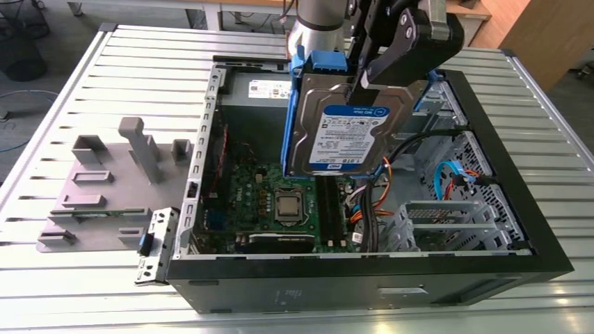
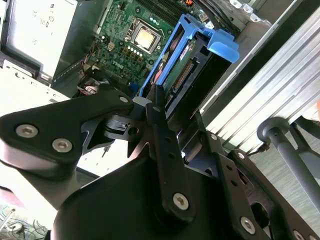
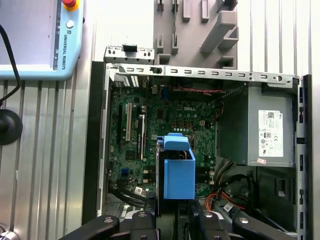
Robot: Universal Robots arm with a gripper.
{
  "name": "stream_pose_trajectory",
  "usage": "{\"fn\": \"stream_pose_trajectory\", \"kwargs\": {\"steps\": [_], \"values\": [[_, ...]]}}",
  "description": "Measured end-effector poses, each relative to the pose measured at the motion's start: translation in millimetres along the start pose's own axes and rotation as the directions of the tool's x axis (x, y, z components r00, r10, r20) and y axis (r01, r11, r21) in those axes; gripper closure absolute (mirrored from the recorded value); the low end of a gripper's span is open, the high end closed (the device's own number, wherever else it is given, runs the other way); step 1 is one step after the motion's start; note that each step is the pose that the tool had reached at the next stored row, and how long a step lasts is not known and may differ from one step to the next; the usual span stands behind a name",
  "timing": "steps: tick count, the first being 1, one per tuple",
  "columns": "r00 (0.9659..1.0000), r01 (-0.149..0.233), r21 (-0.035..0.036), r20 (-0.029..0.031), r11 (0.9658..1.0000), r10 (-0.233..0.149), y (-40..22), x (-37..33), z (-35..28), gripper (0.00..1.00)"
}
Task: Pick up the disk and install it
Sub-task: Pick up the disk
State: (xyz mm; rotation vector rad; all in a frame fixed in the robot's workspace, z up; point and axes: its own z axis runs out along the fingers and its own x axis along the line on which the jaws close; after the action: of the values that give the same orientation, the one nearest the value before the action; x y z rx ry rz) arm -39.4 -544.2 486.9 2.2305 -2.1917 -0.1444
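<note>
Gripper (image 1: 376,82): matte black, chunky rounded linkage plates. Fingers (image 2: 161,131): flat black bars in second wrist view. Screws (image 2: 27,131): silver, round-headed, set at linkage pivots. Arm (image 1: 314,19): light grey cylindrical tube in exterior view.

a ribbed silver aluminium desk (image 1: 93,292) of long parallel slats fills most of the exterior view, and bright light glints off its ridges in the second wrist view. beyond its edge at the exterior view's left lies a dark grey floor (image 1: 23,115) with a thin blue cable (image 1: 21,94) looping over it. a brown wooden panel (image 1: 543,35) stands at the far corner on the exterior view's right. in the second wrist view, a black tubular metal stand (image 2: 287,150) rises from the floor beside the desk.
</note>
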Motion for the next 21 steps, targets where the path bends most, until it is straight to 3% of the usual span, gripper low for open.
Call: {"fn": "stream_pose_trajectory", "kwargs": {"steps": [12,21], "values": [[1.0,0.0,-0.0003,0.0001,1.0,0.0,-2.6,0.0,0.0,0.65],[1.0,0.0,-0.0005,0.0,1.0,0.0,-18.4,0.3,-1.0,0.65]]}}
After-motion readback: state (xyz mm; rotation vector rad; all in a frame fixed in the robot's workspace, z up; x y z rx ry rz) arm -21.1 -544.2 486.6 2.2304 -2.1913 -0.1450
